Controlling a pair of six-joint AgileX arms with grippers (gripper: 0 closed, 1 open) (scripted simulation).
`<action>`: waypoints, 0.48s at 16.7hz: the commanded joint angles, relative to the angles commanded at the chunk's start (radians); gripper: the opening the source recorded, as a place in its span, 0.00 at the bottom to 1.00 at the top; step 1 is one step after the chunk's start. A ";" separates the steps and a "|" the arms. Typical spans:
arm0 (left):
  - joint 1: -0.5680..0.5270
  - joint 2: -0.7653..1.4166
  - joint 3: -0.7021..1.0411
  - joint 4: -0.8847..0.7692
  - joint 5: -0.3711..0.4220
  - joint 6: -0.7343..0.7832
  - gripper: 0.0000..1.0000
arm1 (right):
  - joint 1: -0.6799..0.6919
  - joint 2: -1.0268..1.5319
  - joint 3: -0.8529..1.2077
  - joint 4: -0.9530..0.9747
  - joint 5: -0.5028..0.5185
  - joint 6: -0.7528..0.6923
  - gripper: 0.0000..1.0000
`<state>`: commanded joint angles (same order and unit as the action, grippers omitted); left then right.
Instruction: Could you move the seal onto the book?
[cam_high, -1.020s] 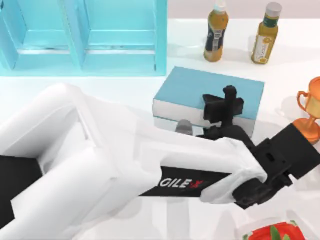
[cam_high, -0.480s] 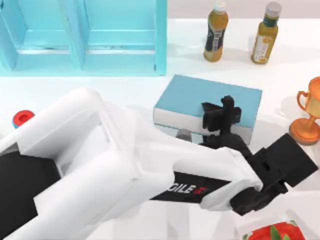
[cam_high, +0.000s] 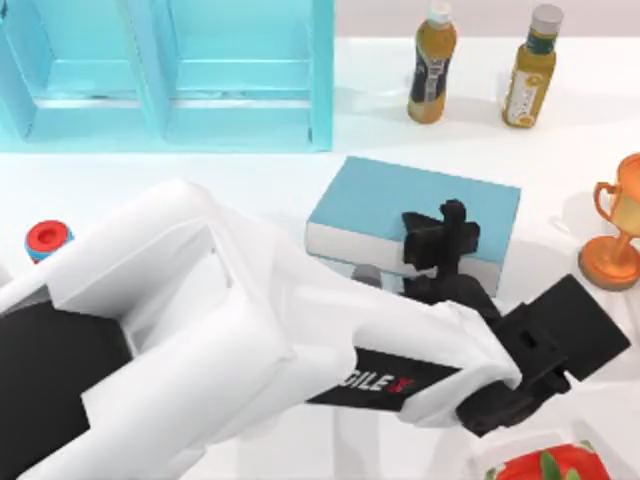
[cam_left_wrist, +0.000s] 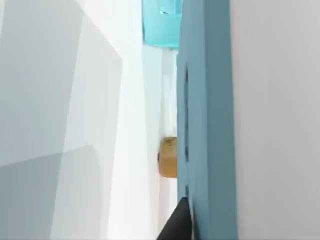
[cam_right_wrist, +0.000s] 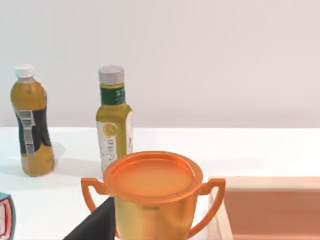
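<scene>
Top view: my left arm reaches from the lower left to right of centre, its left end effector (cam_high: 447, 238) over the near edge of the teal book (cam_high: 400, 202); the fingers are closed on it. The book is held up off the table, long axis left-right, slightly skewed.

Left wrist view: part of an amber juice bottle sits mid-frame, just beside the book's matte cover.

Right wrist view: a glossy orange trophy cup (cam_right_wrist: 152, 195) stands ahead.

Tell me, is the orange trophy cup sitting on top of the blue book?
No, the trophy stands on the white table to the right of the book, apart from it.
</scene>
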<state>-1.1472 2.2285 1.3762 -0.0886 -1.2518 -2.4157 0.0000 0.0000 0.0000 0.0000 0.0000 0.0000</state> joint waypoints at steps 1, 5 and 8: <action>0.000 0.000 0.000 0.000 0.000 0.000 0.30 | 0.000 0.000 0.000 0.000 0.000 0.000 1.00; 0.000 0.000 0.000 0.000 0.000 0.000 0.60 | 0.000 0.000 0.000 0.000 0.000 0.000 1.00; 0.000 0.000 0.000 0.000 0.000 0.000 0.83 | 0.000 0.000 0.000 0.000 0.000 0.000 1.00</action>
<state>-1.1472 2.2285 1.3762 -0.0886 -1.2518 -2.4157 0.0000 0.0000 0.0000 0.0000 0.0000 0.0000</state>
